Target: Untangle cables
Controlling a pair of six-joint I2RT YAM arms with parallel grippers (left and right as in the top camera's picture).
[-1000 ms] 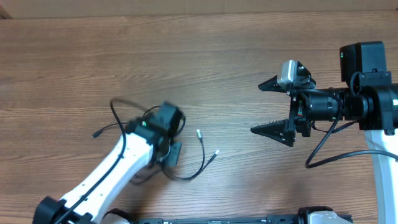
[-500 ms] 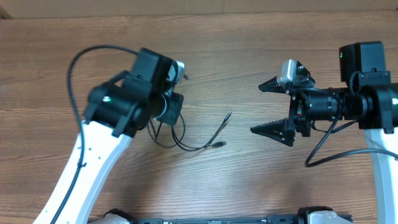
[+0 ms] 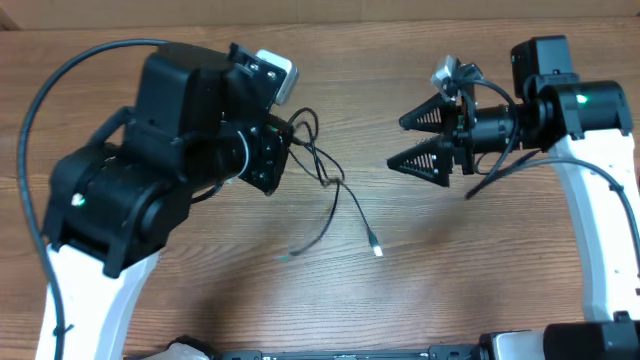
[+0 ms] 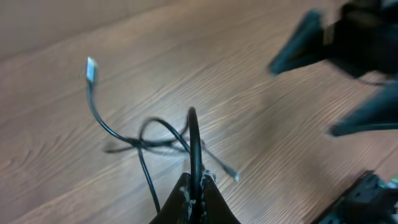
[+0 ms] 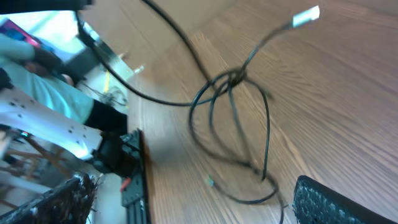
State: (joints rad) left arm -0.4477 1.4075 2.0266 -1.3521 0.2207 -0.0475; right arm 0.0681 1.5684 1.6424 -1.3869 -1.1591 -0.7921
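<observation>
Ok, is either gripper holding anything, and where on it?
The left gripper pinches the cables at a mid-length loop, away from the plug tips. The right gripper is open and empty.

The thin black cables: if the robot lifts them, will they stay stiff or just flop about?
Probably floppy: the cables trail in loose loops from the left end effector, shut on them. Likely light, being so thin. The knot may snag rather than slip free.

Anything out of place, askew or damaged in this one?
Only the cables themselves: they dangle from the left gripper, its fingers shut on them, with strands crossing in a knot and plug tips hanging loose. The right gripper is open and apart from them. Nothing looks damaged.
</observation>
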